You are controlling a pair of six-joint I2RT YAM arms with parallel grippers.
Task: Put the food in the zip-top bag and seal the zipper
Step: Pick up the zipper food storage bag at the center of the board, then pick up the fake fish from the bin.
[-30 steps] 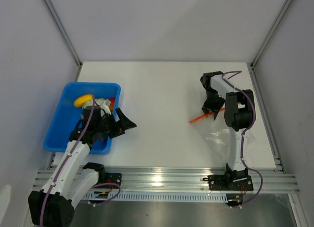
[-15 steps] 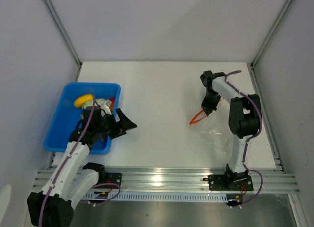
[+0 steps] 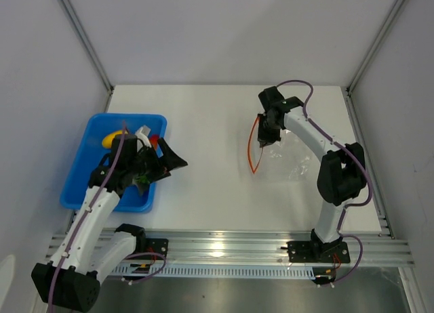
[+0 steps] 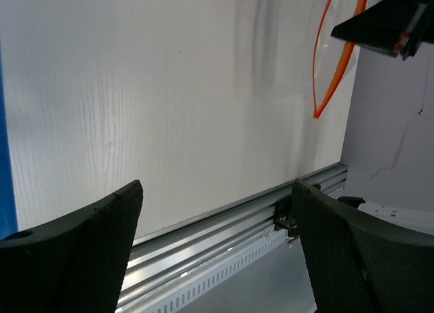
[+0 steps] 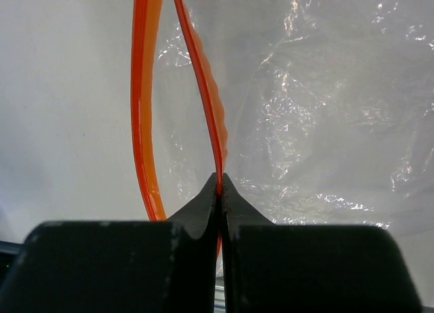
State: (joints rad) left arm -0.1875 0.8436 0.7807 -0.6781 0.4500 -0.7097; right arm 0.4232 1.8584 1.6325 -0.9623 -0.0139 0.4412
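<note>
The clear zip-top bag (image 3: 293, 161) lies on the right of the table, its mouth facing left. Its orange-red zipper (image 3: 252, 150) stands spread into a loop. My right gripper (image 3: 268, 131) is shut on one lip of the zipper (image 5: 218, 165); the other lip (image 5: 142, 110) hangs free to its left, with the bag (image 5: 319, 110) behind. The food sits in the blue tray (image 3: 80, 171): a yellow fruit (image 3: 112, 139), a red piece (image 3: 154, 139), a white piece (image 3: 144, 132). My left gripper (image 3: 168, 161) hangs open and empty by the tray's right edge, facing the zipper (image 4: 327, 76).
The tray stands at the table's left edge, with the left arm partly covering it. The metal rail (image 3: 224, 244) runs along the near table edge. Grey walls close in the left, right and back. In the left wrist view my right gripper (image 4: 381, 23) shows at top right.
My right gripper has closed on the zipper and pulled it left and farther back, lifting the bag mouth into an open loop. The left arm has risen slightly over the tray.
</note>
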